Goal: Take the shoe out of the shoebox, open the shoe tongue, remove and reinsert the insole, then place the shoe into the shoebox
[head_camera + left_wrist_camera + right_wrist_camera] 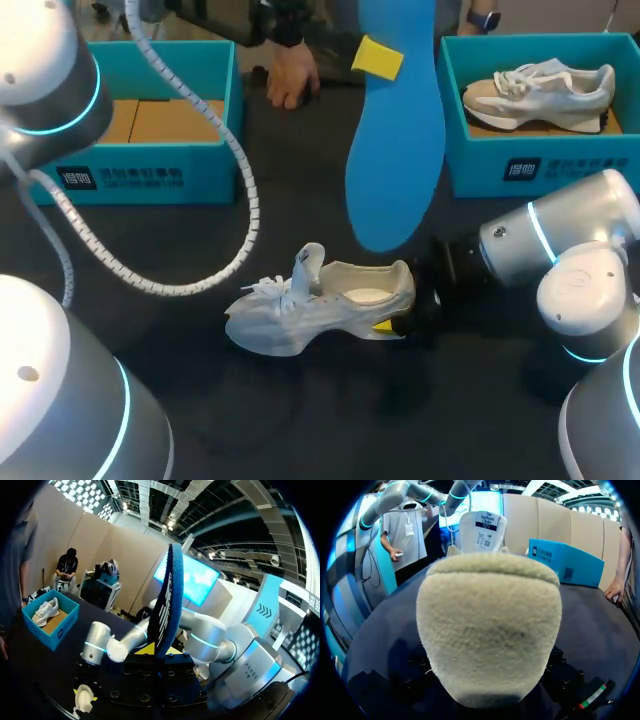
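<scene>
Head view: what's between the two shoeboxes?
The blue insole, held up in the left hand, hangs between the left shoebox and the right shoebox in the head view. A person's hand rests there too, nearer the left one.

Even overhead hall lighting; dark table [300, 420] dim, soft shadow under shoe [320, 305]; ceiling lamps [80, 492] glare in left wrist view.

Noted on left arm [40, 75] and right arm [560, 255]: rounded silver-white housings, a glowing cyan ring at each joint, round end caps each with a small dimple. White spiral-wrapped cable [243, 190] runs off the left arm. On the left gripper [159, 652]: black block body, rows of dark screws, probably socket-head; yellow fingertips [377, 58]. Right arm's wrist section black.
</scene>
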Action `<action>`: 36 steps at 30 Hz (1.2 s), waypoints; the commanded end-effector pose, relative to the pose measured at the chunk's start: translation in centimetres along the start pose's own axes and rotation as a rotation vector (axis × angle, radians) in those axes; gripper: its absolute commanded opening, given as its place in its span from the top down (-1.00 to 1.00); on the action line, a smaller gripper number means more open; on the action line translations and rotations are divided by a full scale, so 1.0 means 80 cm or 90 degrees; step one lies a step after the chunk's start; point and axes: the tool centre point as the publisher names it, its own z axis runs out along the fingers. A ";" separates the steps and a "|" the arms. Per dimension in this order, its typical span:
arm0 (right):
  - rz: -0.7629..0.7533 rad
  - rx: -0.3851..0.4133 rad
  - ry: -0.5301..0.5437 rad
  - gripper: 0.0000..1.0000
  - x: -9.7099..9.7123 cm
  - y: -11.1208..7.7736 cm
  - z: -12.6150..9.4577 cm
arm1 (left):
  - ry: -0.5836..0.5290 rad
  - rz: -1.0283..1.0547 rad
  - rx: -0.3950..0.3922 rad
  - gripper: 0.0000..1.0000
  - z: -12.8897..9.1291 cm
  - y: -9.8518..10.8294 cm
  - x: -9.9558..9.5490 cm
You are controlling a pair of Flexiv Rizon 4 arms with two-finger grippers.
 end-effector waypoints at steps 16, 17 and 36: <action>0.000 0.003 0.000 1.00 0.002 0.000 0.003 | -0.010 -0.019 0.005 1.00 -0.009 0.011 0.017; 0.000 0.003 0.000 1.00 0.002 0.000 0.003 | -0.010 -0.019 0.005 1.00 -0.009 0.011 0.017; 0.051 0.041 -0.013 -1.00 0.010 -0.007 -0.019 | -0.010 -0.019 0.005 1.00 -0.009 0.011 0.017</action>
